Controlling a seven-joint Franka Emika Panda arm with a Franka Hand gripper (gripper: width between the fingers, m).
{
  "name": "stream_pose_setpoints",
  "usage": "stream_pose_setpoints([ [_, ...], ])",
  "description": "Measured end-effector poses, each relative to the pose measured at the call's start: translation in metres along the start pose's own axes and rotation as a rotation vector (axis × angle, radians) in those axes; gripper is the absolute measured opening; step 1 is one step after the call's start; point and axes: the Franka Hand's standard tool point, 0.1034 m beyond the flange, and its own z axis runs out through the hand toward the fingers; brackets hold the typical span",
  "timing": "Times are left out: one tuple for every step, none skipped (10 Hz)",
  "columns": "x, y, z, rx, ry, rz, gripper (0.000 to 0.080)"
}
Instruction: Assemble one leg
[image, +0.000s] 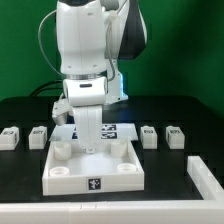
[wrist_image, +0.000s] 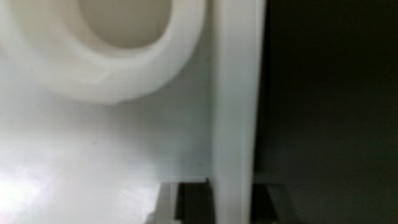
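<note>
The robot's white arm (image: 85, 45) reaches straight down over the middle of the black worktop (image: 25, 165). Its fingers (image: 88, 141) are sunk low at the far side of the large white square tray-like part (image: 95, 165), just beside one of that tray's round corner holes. From the exterior view I cannot tell whether the fingers are open or closed. The wrist view does not settle it: it shows a blurred stretch of white tray, a round hole and a straight white rim against the dark worktop.

The small white plastic legs stand in a row across the worktop, well apart from the fingers. Two are on the exterior view's left (image: 10, 137) (image: 38, 135) and two on its right (image: 149, 134) (image: 174, 134). Each is a stubby, blocky post with a small dark square tag on the face turned towards the exterior camera, though too small to read.

A tag also shows on the tray's near wall. The marker board (image: 120, 130) lies behind the arm, and a long white part (image: 205, 175) rests near the exterior view's right edge.
</note>
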Motion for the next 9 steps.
stream_pose_setpoints([
  [0.010,0.008,0.001,-0.004,0.006,0.015,0.0051],
  [0.026,0.021,0.001,-0.016,0.016,0.041,0.0051],
  [0.042,0.035,0.001,-0.030,0.026,0.059,0.0051],
  [0.048,0.044,0.001,-0.038,0.032,0.071,0.0051],
  [0.056,0.056,0.001,-0.036,0.037,0.113,0.0051],
  [0.061,0.070,0.001,-0.041,0.041,0.127,0.0051],
  [0.066,0.075,0.002,-0.032,0.043,0.127,0.0051],
  [0.070,0.075,0.003,-0.023,0.042,0.119,0.0051],
  [0.079,0.076,0.003,-0.009,0.039,0.113,0.0051],
])
